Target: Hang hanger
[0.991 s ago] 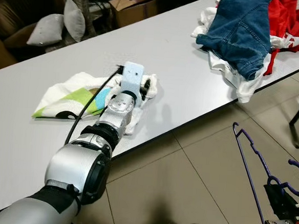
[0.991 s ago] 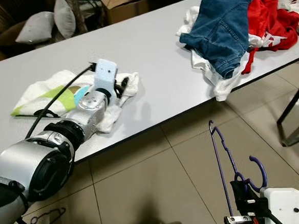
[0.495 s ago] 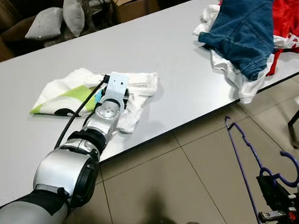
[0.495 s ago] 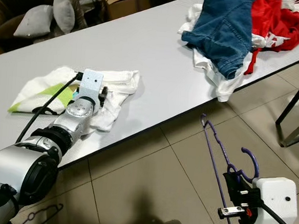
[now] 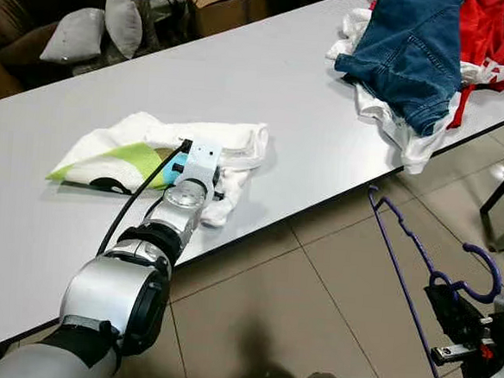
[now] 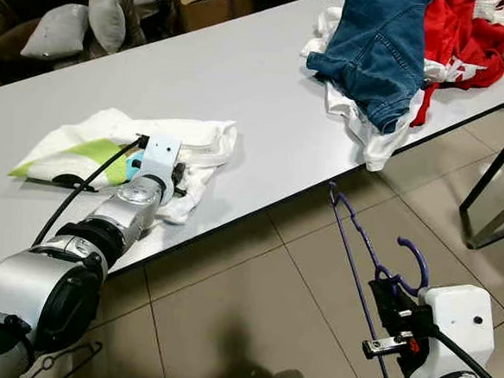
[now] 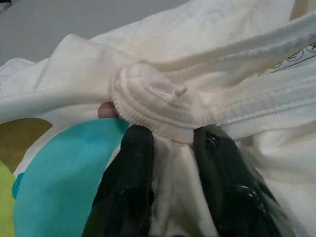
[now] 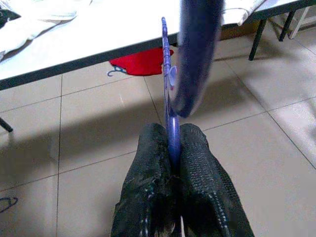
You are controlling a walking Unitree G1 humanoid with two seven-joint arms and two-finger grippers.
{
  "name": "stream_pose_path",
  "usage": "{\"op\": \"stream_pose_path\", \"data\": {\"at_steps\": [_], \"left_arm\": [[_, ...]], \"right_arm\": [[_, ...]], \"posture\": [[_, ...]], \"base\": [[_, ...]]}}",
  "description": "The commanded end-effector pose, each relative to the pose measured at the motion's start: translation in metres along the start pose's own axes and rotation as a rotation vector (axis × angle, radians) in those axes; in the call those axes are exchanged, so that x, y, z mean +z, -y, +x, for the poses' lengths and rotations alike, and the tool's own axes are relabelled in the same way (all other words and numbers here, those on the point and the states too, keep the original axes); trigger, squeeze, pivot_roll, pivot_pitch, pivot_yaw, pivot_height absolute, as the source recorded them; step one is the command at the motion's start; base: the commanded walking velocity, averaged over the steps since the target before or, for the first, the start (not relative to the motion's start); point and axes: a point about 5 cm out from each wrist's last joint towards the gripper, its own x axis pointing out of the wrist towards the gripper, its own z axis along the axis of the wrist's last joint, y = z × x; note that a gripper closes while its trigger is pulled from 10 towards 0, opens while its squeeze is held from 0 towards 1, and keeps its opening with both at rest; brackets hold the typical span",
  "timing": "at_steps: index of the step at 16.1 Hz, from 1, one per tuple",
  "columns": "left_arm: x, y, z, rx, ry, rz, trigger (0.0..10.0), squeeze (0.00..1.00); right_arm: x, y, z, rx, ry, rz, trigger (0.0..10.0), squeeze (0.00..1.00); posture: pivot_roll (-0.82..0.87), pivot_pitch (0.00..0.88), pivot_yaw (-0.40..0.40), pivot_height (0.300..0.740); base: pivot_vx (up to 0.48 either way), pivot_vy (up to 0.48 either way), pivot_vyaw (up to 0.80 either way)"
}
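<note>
**Purple hanger held up over the floor**

The hanger (image 6: 360, 257) is thin purple wire with a curled hook at the top. It hangs in the air over the tiled floor (image 6: 252, 310), just off the near edge of the table (image 6: 267, 95). Its lower part runs down past the picture's bottom edge, so the whole shape cannot be seen. In the right wrist view the hook is a big blurry purple smear.

The right gripper (image 8: 174, 163) has its two black fingers squeezed tight on the wire just under the hook.

The left gripper (image 7: 170, 143) is up on the table, near its near edge. Its fingers stand apart on either side of a bunched fold of a white shirt (image 5: 229, 144) with green and blue patches. The shirt lies crumpled.

Toward the far right corner of the table is a pile of clothes, with blue jeans (image 5: 413, 53) on top and a red garment (image 5: 492, 33) beside them. Another red cloth (image 8: 140, 61) lies on the floor under the table.
</note>
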Motion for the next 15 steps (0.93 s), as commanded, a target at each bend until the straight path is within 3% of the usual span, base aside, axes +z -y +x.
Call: {"op": "stream_pose_path", "data": {"at_steps": [1,10,15], "left_arm": [[-0.012,-0.002,-0.001,-0.003,-0.049,-0.011,0.0,0.0],[0.004,-0.004,0.0,-0.028,0.032,-0.121,0.0,0.0],[0.032,-0.012,0.001,-0.094,0.133,-0.156,0.0,0.0]], "right_arm": [[-0.001,-0.002,0.0,0.013,-0.011,0.006,10.0,0.0],[-0.001,-0.003,0.007,0.013,-0.003,0.014,10.0,0.0],[-0.002,-0.007,0.029,0.07,0.033,0.034,10.0,0.0]], "posture": [[-0.49,0.084,0.177,0.74],[-0.47,0.067,0.182,0.74],[-0.35,0.018,0.152,0.74]], "base": [[0.0,0.0,0.0],[0.0,0.0,0.0],[0.0,0.0,0.0]]}}
